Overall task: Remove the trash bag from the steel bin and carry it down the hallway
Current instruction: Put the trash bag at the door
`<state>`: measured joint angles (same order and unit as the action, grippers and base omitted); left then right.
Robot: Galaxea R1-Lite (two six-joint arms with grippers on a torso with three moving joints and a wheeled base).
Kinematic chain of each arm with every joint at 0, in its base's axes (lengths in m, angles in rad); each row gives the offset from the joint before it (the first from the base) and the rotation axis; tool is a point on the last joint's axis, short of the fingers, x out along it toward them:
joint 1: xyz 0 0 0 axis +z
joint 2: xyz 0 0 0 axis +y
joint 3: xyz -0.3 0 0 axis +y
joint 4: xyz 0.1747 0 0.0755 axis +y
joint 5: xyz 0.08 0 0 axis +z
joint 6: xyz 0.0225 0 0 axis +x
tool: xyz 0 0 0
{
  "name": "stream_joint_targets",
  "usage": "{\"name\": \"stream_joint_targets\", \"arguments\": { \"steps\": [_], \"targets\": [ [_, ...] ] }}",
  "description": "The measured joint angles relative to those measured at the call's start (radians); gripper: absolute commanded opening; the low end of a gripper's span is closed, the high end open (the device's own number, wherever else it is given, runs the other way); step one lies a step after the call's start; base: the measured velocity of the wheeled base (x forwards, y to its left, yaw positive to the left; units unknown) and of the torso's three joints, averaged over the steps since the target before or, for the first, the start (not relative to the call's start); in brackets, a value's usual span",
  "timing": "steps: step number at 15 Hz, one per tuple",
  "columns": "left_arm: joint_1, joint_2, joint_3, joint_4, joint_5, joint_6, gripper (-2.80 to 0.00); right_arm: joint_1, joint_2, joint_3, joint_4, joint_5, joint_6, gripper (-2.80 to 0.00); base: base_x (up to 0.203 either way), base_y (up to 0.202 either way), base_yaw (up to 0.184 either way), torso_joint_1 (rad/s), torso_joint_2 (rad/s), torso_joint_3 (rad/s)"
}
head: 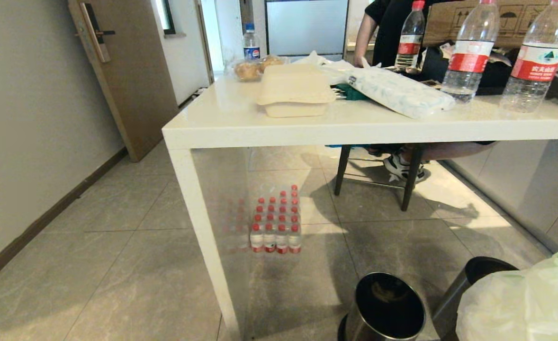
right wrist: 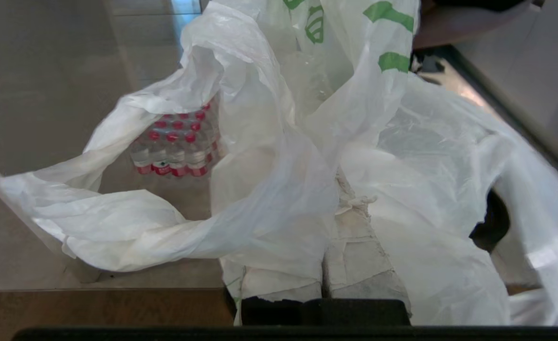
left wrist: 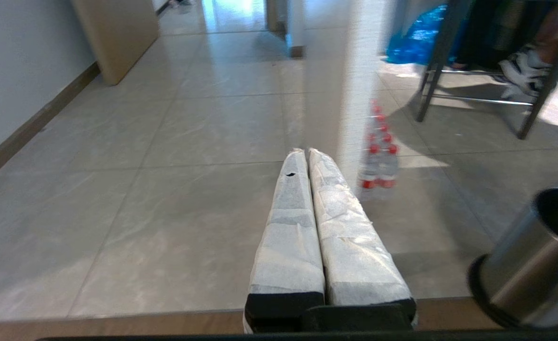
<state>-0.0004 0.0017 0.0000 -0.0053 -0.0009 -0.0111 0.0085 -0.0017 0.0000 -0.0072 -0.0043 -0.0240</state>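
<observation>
Head view shows no arms, just the white table (head: 307, 125) w/ a takeaway box (head: 294, 90) near its front left corner and 3 water bottles (head: 466, 52) toward the right end; a person (head: 388, 28) sits behind. A pack of small red-capped bottles (head: 275, 222) sits on the floor tiles by the front left table leg. 2 steel bins show at the bottom edge: 1 open and dark inside (head: 385, 308), another (head: 473, 284) upright beside it, touching the trash bag (head: 520, 298) at the bottom right corner.

Right wrist view alone shows the right gripper (right wrist: 326, 265) clamped onto the trash bag (right wrist: 269, 189), green print up top. Left wrist view: left gripper (left wrist: 307, 154) w/ fingers pressed together, holding nothing, above the floor, a steel bin (left wrist: 530, 265) off to 1 side.
</observation>
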Motion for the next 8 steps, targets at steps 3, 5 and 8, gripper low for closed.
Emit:
{"name": "stream_joint_targets", "arguments": {
  "steps": [3,5,8],
  "targets": [
    [0.0,0.0,0.0,0.0,-0.001,-0.001,-2.8,0.0,0.0,0.0,0.0,0.0,0.0,-2.8,0.0,0.194,0.0,0.004,0.0,0.001],
    [0.0,0.0,0.0,0.0,0.0,0.0,-2.8,0.0,0.0,0.0,0.0,0.0,0.0,-2.8,0.0,0.194,-0.001,0.002,0.0,0.003],
    [0.0,0.0,0.0,0.0,0.0,-0.002,-2.8,0.0,0.0,0.0,0.0,0.0,0.0,-2.8,0.0,0.188,0.0,0.003,0.0,0.0]
  ]
}}
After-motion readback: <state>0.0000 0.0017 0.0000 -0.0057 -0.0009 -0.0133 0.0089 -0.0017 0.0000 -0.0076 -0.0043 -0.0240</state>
